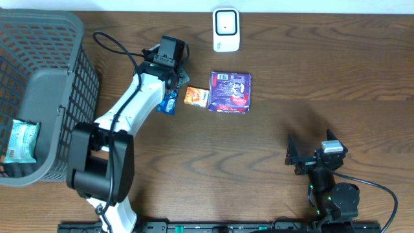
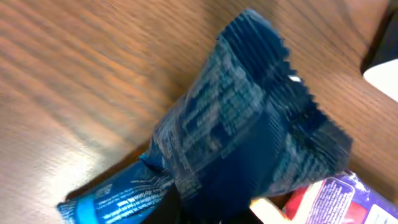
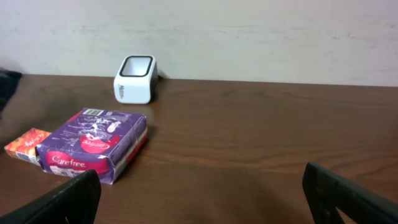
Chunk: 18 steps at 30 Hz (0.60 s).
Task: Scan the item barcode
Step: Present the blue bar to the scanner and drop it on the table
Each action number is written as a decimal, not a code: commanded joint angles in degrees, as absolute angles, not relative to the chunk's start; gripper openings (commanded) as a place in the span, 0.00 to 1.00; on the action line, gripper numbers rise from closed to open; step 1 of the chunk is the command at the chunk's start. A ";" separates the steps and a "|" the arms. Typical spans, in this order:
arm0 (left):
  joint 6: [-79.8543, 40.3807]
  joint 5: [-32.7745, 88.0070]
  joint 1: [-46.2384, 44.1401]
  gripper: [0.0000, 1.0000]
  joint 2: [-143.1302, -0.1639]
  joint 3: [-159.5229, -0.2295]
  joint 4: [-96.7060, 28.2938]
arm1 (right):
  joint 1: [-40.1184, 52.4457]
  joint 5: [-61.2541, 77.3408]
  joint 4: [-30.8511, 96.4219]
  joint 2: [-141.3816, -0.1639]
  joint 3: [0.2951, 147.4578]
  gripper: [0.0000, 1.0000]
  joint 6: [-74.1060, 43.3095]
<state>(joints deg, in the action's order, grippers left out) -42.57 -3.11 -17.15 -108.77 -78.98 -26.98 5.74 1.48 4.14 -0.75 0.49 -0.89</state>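
Gripper check, left arm first: left gripper (image 1: 173, 87) is hard up against a dark blue packet above the blue wrapper (image 2: 249, 143). The wrist view is filled by the crinkled foil, with its crimped end tilted up. Fingers aren't visible there, and overhead the arm covers them, but it stands slightly open; I can't tell whether the packet is pinched or lying free.

Blue wrapper sits on the table (image 1: 291, 71), left of centre and partly under the left arm. An orange box (image 1: 196, 96) is just to its right. Touching that box's right side is a purple Carefree pack (image 1: 230, 92), lying flat.

Barcode scanner (image 1: 226, 30) is upright at the far edge, beyond the purple pack and well apart from the wrapper.

Grey mesh basket (image 1: 48, 81) is at far left, with a pale packet (image 1: 22, 142) lying inside at its near end.

Right gripper (image 3: 199, 186) is at near right, raised over bare table. Fingers are spread wide with nothing between them, and it points toward the far wall, well apart from all items.
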 commanded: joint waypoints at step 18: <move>-23.68 -3.92 -8.73 0.48 -89.67 -84.79 -18.24 | 5.23 1.17 4.29 -0.75 0.32 0.99 -1.65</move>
